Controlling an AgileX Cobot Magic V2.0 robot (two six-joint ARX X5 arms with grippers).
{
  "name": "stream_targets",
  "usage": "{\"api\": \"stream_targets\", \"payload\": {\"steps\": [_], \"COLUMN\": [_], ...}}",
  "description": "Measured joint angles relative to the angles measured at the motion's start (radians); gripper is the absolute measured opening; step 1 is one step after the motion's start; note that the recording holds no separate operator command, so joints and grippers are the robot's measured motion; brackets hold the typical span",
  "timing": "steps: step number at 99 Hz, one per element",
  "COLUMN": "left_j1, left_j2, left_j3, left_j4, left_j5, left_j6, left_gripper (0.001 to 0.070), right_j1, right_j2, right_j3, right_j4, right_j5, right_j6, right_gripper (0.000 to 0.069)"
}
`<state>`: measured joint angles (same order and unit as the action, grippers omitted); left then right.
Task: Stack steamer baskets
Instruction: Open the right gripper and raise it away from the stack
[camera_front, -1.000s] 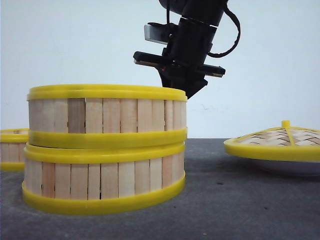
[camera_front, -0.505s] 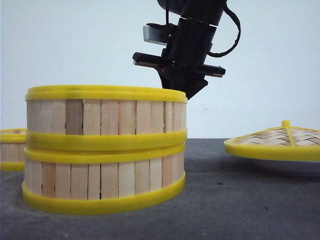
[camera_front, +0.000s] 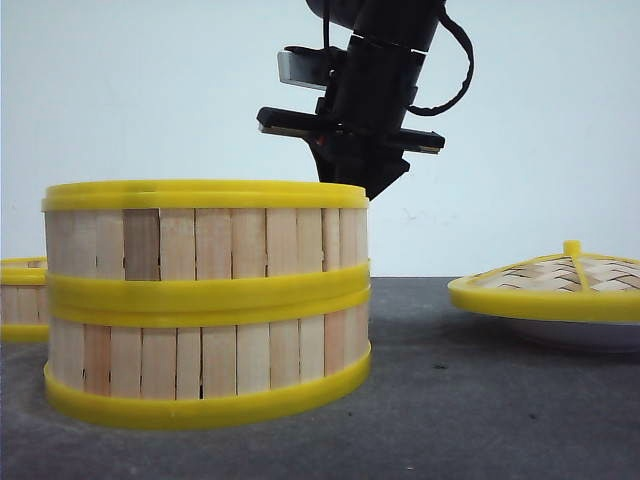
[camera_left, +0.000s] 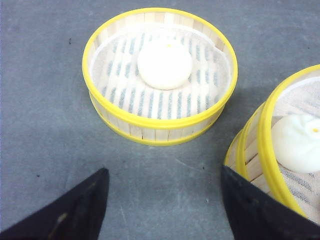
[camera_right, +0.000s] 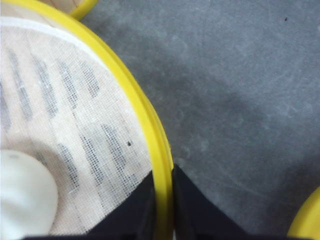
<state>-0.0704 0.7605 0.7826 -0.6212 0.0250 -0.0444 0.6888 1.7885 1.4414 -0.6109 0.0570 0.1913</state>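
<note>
We see a dark grey table (camera_front: 480, 400) before a plain pale wall (camera_front: 150, 90); no writing is readable. At the table's left edge a lone basket (camera_front: 20, 298), cut off in the front view, holds a white bun (camera_left: 164, 64). The left gripper (camera_left: 165, 205) hangs above, fingers apart. Toward the front, a top basket (camera_front: 205, 235) sits on a bottom basket (camera_front: 205, 365). The right gripper (camera_right: 162, 210) pinches the top basket's rim. At the right edge lies a lid (camera_front: 550, 280).
</note>
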Motion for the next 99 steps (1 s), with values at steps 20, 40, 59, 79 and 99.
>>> {"api": "stream_targets", "payload": {"steps": [20,40,59,79,99], "left_j1": [0.000,0.000,0.000,0.005,0.068], "left_j2": [0.000,0.000,0.000,0.019,0.164], "left_j3": [0.000,0.000,0.000,0.000,0.021], "left_j4": [0.000,0.000,0.000,0.029,0.095], "left_j5": [0.000,0.000,0.000,0.000,0.000], "left_j6": [0.000,0.000,0.000,-0.009,-0.024], "left_gripper": [0.0428,0.0428,0.0428,0.0427,0.0427], "right_j1": [0.000,0.000,0.000,0.000,-0.002], "right_j2": [0.000,0.000,0.000,-0.018,-0.197], "right_j3": [0.000,0.000,0.000,0.000,0.000], "right_j4": [-0.013,-0.014,-0.017,-0.009,-0.042], "right_j5": [-0.003,-0.003,-0.003,-0.003,-0.003], "right_j6": [0.001,0.004,0.014,0.021,-0.010], "right_gripper": [0.0021,0.0032,0.0372,0.0467,0.0471]}}
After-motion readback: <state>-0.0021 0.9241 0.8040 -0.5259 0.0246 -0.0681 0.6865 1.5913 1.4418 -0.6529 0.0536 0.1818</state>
